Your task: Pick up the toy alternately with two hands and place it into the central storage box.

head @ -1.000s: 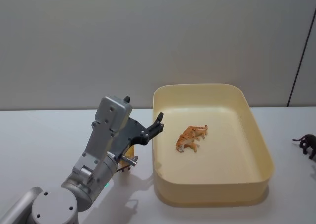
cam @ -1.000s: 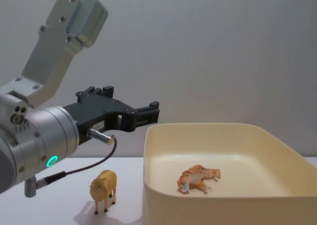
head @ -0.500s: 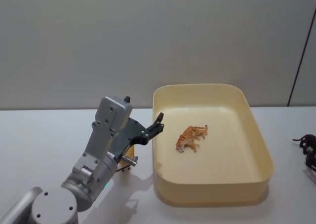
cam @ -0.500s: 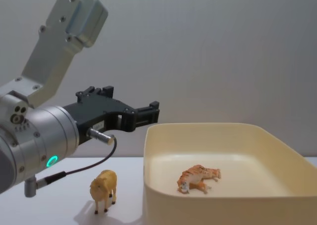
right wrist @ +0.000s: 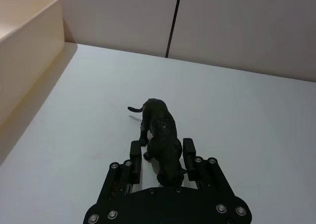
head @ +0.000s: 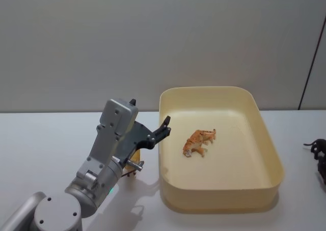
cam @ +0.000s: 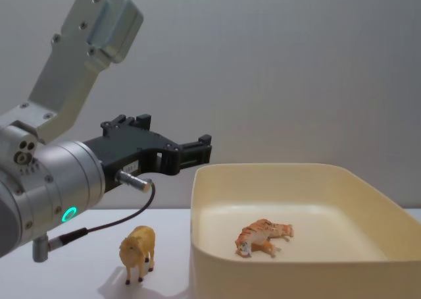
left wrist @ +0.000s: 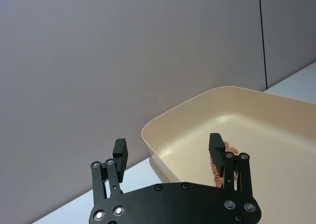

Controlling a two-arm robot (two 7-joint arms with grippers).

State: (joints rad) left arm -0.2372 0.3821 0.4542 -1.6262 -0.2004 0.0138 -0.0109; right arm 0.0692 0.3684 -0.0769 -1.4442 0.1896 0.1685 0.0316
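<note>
Toy (right wrist: 158,120): black, sitting at three o'clock of storage box (head: 204,89).
Right gripper (right wrist: 162,150): straddling it, jaws parted; should be closing squarely on flanks.
Left gripper (left wrist: 168,147): hovering wide, empty.

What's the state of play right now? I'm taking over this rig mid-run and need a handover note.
Left gripper: open, empty, raised beside the left wall of the storage box, with the yellow toy standing on the table nearby.
Right gripper: low around the black toy, on the table right of the box.
Done: the orange tiger toy lies in the box.
Left: black toy, then yellow toy, into the box.
</note>
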